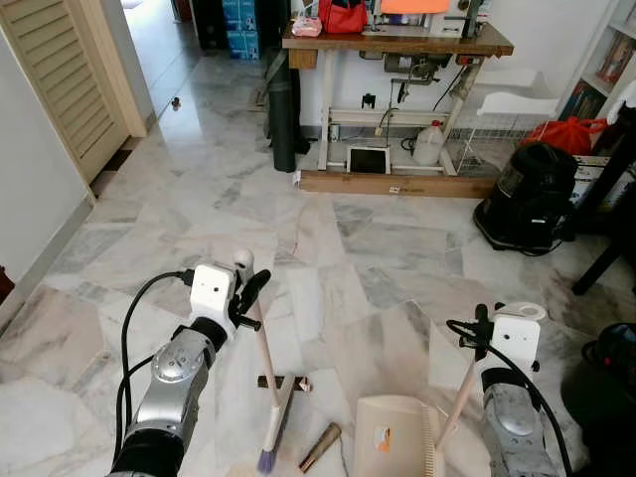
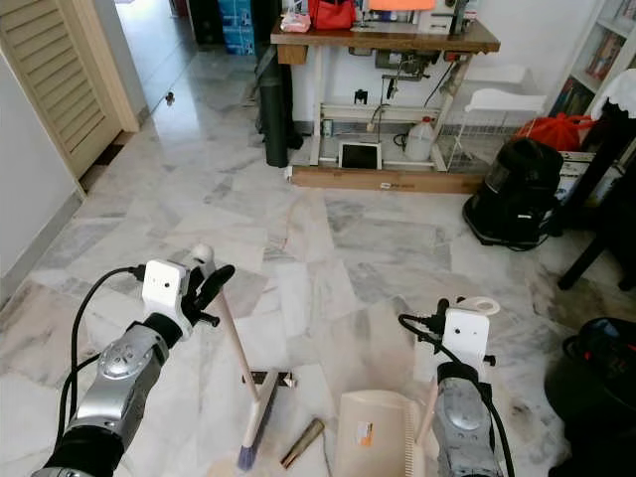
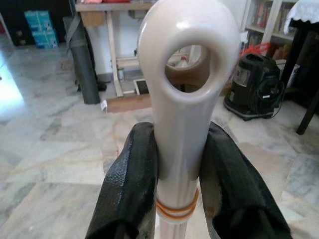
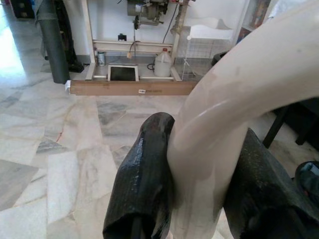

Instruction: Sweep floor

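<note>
Across the marble floor (image 1: 328, 238), a wooden table (image 1: 397, 42) stands against the far wall, with a black vacuum (image 1: 529, 197) off to the robot's right. Nearer in, the cream dustpan (image 1: 393, 437) sits flat on the tiles just before the robot, its long handle rising to the right gripper (image 4: 199, 169), whose jaws are clamped on the curved handle end. To its left the broom (image 1: 266, 383) leans, bristle head on the floor; the left gripper (image 3: 177, 174) has its jaws closed tight on the broom's looped top. Beside the bristles lie two bits of litter: a dark block (image 1: 281, 383), touching or nearly touching the head, and a brown tube (image 1: 320, 447) between broom and pan.

Judging from this, the risk lies in the sweep toward the pan. The tube looks free to roll, so a hard stroke could send it past the pan's mouth or under its lip. The pan itself is held only by its handle top, so a knock from the broom might twist or skid it.
</note>
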You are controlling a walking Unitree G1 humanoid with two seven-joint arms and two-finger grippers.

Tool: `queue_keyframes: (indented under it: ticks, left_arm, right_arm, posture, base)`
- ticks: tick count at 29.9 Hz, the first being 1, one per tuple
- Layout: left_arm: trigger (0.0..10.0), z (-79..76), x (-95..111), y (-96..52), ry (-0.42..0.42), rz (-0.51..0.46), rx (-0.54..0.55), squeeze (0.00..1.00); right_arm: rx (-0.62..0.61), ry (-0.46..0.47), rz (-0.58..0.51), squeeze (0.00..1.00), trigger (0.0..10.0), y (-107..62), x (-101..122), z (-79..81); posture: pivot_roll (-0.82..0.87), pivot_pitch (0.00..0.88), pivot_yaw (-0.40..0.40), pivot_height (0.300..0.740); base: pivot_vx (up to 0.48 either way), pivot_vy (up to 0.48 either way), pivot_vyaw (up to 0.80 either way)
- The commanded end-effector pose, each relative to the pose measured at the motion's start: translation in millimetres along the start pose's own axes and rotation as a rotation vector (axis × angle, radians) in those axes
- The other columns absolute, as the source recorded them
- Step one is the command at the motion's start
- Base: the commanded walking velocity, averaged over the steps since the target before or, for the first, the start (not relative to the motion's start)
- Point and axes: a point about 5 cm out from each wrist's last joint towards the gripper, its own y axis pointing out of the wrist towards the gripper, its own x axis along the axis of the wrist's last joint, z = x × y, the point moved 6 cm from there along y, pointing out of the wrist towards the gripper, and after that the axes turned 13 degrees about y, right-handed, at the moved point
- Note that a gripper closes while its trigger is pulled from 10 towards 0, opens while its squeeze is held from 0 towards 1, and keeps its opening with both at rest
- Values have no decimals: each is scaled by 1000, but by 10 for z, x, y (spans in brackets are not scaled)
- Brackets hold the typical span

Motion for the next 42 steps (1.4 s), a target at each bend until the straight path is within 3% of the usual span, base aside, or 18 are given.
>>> queue_keyframes:
  ticks: [1, 14, 37, 42]
  left_arm:
    - [10000, 18, 98, 57, 17, -30, -11, 0]
    - [10000, 24, 46, 42, 33, -6, -42, 0]
    - [10000, -183, -93, -31, 18, 44, -112, 0]
    - [10000, -217, -191, -43, -31, 72, -100, 0]
  right_arm:
    - [13, 6, -64, 0, 10000, 30, 155, 43]
    - [31, -11, -40, 0, 10000, -33, 52, 100]
    - [83, -79, -16, 0, 10000, -116, -58, 256]
    - [83, -80, -18, 0, 10000, -138, -63, 260]
  posture:
    - [-50, 0, -15, 740]
    - [-42, 0, -4, 740]
    - [-37, 33, -4, 740]
    - [-43, 40, -3, 740]
  base:
    - [0, 0, 0]
    - [0, 0, 0]
    - [0, 0, 0]
    - [0, 0, 0]
